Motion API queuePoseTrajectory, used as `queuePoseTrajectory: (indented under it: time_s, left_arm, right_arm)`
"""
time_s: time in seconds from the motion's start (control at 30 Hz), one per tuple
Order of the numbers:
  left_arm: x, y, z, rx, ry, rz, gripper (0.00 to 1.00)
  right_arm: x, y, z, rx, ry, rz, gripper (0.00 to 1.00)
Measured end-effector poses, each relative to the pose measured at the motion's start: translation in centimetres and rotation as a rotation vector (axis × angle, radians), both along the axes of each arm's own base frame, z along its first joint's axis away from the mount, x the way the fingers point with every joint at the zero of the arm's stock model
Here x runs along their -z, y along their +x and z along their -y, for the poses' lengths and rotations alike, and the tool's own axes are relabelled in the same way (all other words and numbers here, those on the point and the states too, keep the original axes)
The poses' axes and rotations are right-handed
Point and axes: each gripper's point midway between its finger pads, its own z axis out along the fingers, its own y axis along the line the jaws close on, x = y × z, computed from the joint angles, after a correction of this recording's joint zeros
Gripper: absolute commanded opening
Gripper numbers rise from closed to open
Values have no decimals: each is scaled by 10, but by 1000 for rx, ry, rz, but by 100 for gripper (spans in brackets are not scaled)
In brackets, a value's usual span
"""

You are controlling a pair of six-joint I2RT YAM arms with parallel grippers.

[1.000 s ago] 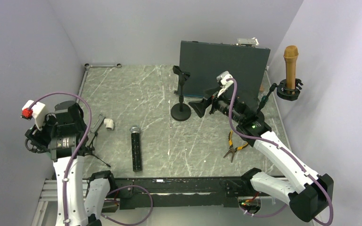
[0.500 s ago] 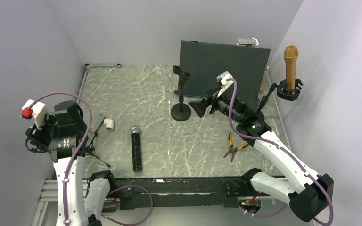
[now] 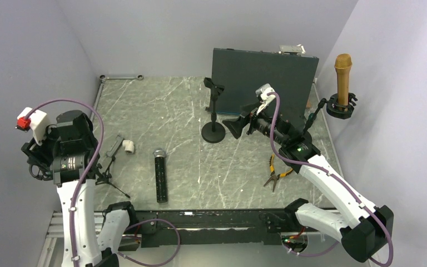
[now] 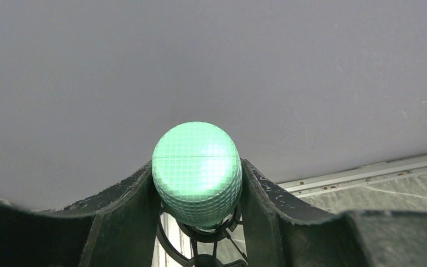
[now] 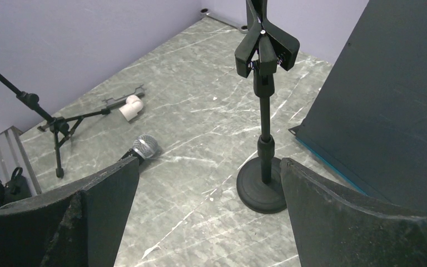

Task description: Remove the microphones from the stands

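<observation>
Your left hand [image 4: 195, 166] is closed on the green mesh-headed microphone [image 4: 195, 183], with its black fingers [image 4: 125, 214] pressed to both sides of the head. Under the head a black clip [image 4: 200, 247] shows only in part, so you cannot tell whether the microphone sits in it.

This is far left of the black round-base desk stand [image 3: 213, 132], at the left edge of the grey-green marbled worktop [image 3: 161, 105] and close against the pale lilac wall [image 3: 33, 61]. A slim black tripod stand [image 5: 58, 128] is there too, its top cut off in the right wrist view. From above, the hand hides the microphone.

Your right hand [image 3: 232, 127] hangs wide open just right of the desk stand. Left of that stand and nearer you, a black silver-headed microphone [image 3: 160, 175] lies flat with bare worktop around it. Behind the stand, to the right, an upright dark panel [image 3: 264, 75] closes off the back.
</observation>
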Motion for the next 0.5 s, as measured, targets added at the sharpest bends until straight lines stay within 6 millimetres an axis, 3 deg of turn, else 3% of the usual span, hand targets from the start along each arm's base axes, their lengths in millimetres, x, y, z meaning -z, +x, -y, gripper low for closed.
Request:
queuePoseTrajectory:
  time_s: [0.2,0.5]
  left_arm:
    - [-21,-4,0,8,20,12,0]
    - [-52,-2,-2,18,48,5,0]
  right_arm:
    - [0,0,0,-3,2,-2,100]
    - [0,-2,-2,-17,5,-6,100]
